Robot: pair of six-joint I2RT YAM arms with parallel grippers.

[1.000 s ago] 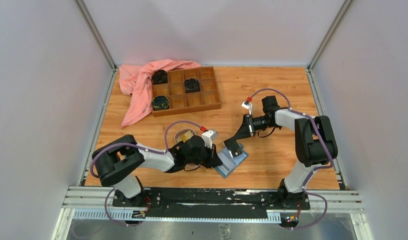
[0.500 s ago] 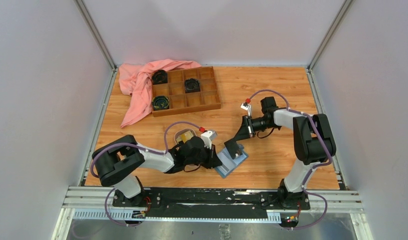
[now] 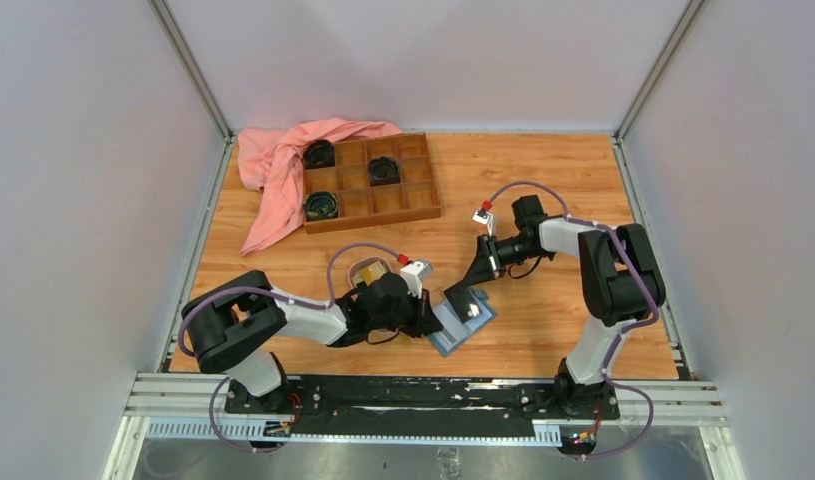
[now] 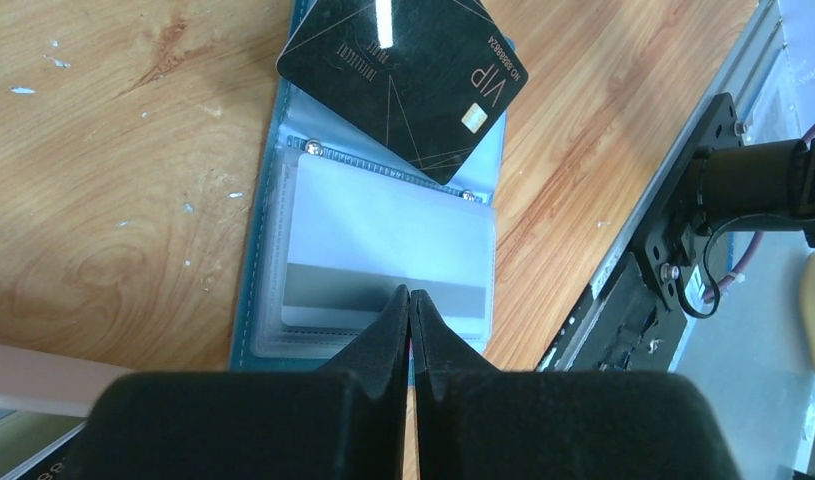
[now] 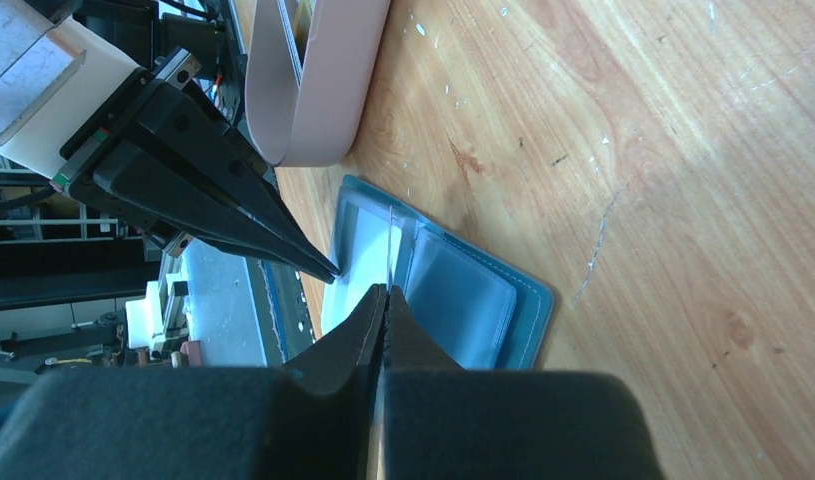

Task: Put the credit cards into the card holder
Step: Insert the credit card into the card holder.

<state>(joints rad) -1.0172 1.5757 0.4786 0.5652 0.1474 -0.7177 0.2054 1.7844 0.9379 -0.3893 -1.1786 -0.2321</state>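
The card holder, a blue wallet, lies open on the table with a pale grey-white card in its clear slot. My left gripper is shut, with its tips down on the wallet's near half. My right gripper is shut on a black credit card, which it holds tilted over the wallet's far half. The right wrist view shows this card only as a thin edge. From above, the black card covers part of the holder. A yellow-gold card lies in the pink dish.
The pink oval dish sits behind my left wrist. A brown wooden compartment tray with three black round parts and a pink cloth lie at the back left. The metal rail runs along the near edge.
My right gripper has shifted slightly left and brought the black card lower over the open wallet. The left gripper has stayed shut on the wallet.
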